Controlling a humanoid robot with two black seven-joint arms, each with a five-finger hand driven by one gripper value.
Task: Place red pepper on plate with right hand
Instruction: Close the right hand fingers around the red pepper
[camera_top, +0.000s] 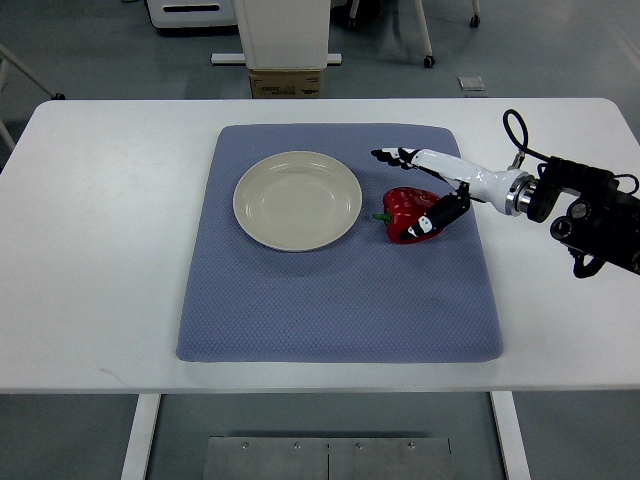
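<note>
A white worktop (110, 250) carries a blue mat (330, 300). On the mat's left-centre sits a cream plate (297, 200), with nothing on it. Just to its right, apart from the rim, a red pepper (405, 210) lies on the mat. The right hand (425, 190) reaches in from the right edge, spread wide around the pepper: the thumb touches its near right side, while the long fingers (395, 156) stretch past its far side without closing.
</note>
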